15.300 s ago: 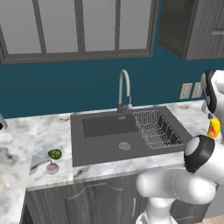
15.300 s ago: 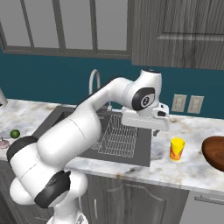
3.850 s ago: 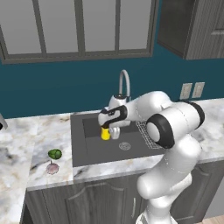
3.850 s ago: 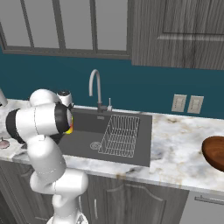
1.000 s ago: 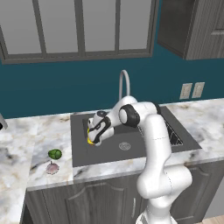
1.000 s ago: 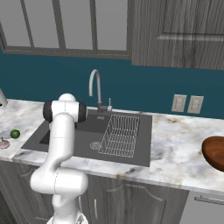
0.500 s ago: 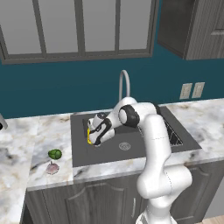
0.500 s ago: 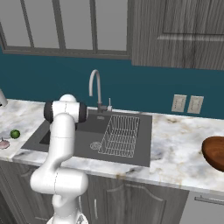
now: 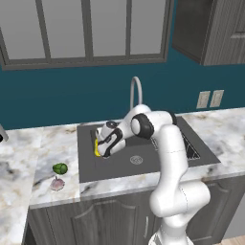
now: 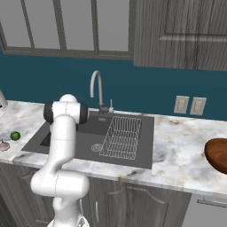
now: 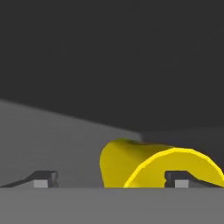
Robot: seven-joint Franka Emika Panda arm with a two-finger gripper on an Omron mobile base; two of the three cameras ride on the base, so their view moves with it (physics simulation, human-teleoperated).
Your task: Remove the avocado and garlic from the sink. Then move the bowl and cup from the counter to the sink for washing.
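Claw [image 11: 109,180] wide apart, cup [image 11: 153,164] lying loose in sink [image 9: 148,165]. Could roll if bumped while lifting away.

The white arm rises from its base, bends at a dark elbow joint and reaches down and to the left, so the hand sits low, below the forearm. The gripper [image 9: 101,149] points sideways and slightly down, away from the elbow. In the hand view the gripper [image 11: 109,180] has its jaws standing wide apart, one dark fingertip [image 11: 42,178] at the far left and the other at the right. The right tip overlaps the cup [image 11: 148,162], which lies on its side between the tips without being pinched.
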